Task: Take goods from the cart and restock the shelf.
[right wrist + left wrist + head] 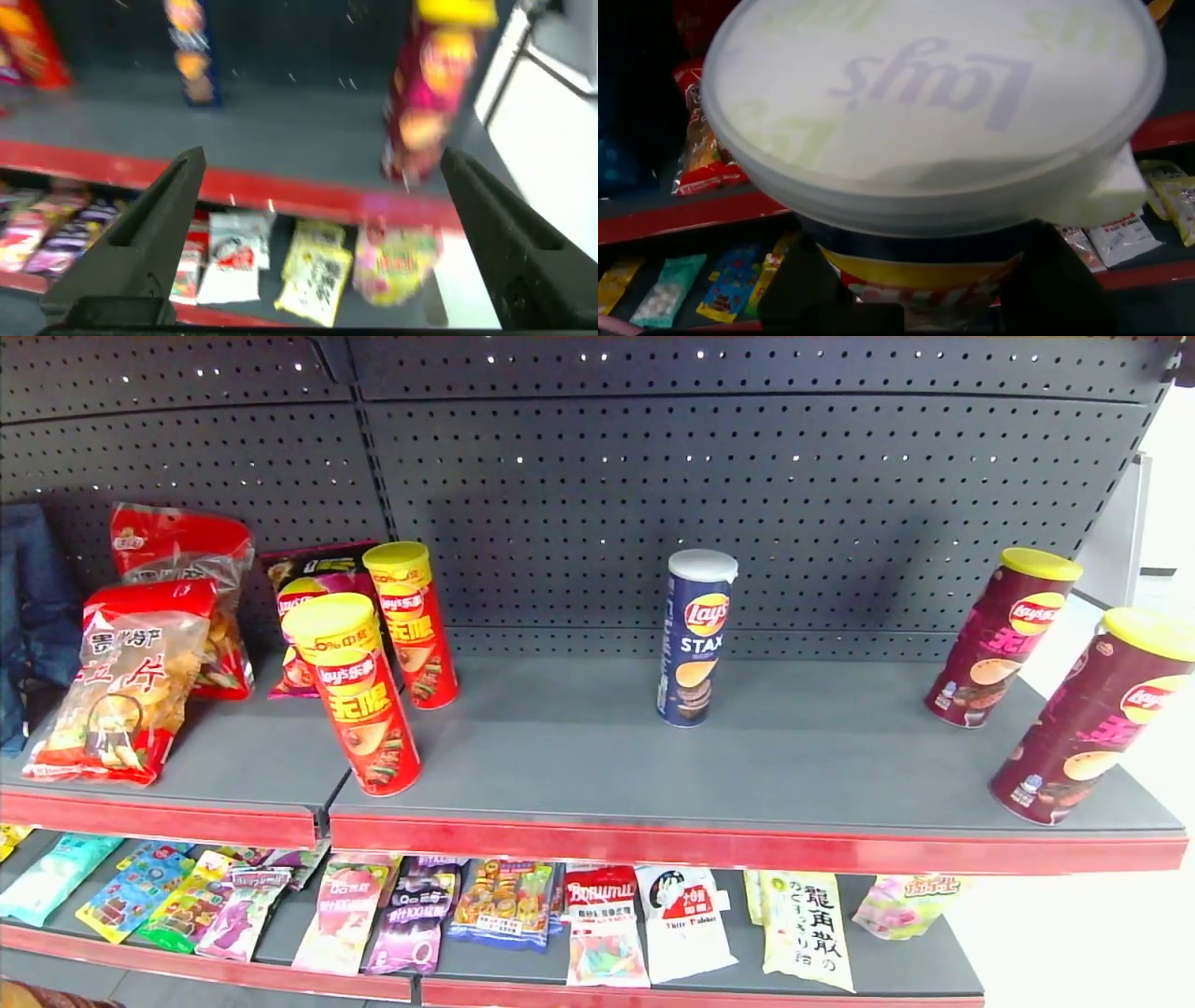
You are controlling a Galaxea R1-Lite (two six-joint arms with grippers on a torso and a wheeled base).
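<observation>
**While the left gripper clamps one chip can, five more stand on the shelf**

Held in front of the shelves, that can shows its lid to the left wrist view. It is probably light, a stiff tube with a slick skin that dents under a hard squeeze, so the body is the place to grip, not the soft lid. The right gripper hangs spread wide and empty. Head view count: two red cans centre left, one blue can mid-frame, two maroon cans at the right edge, three bags at the left
</observation>
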